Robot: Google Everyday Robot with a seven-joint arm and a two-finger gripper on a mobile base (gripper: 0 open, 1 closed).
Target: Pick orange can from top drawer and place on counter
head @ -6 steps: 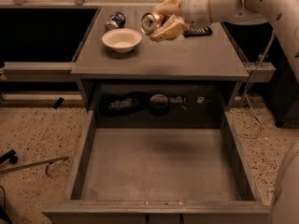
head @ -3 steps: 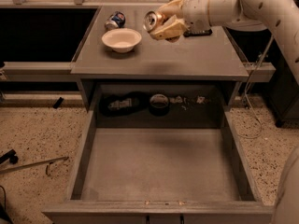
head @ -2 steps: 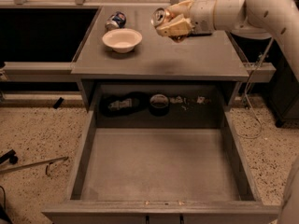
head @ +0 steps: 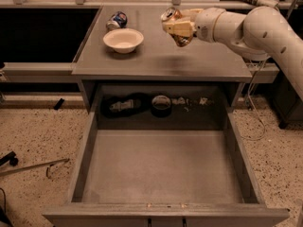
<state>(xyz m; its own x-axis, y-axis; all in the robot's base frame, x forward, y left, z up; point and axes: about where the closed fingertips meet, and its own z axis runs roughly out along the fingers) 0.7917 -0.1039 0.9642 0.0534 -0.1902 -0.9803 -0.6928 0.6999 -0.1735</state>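
Note:
The orange can (head: pixel 173 23) is held tilted in my gripper (head: pixel 178 26), above the middle of the grey counter (head: pixel 156 56) and clear of its surface. The gripper comes in from the right on a white arm, its fingers closed around the can's sides. The top drawer (head: pixel 161 174) is pulled fully open below the counter, and its grey floor is bare.
A white bowl (head: pixel 123 39) sits on the counter's left part with a blue-and-white can (head: pixel 117 20) lying behind it. Dark items and a round black roll (head: pixel 161 105) lie in the recess behind the drawer. The arm (head: pixel 255 27) spans the counter's right side.
My gripper has carried the orange can to the right over the counter. The bowl, blue-and-white can and drawer have not moved.

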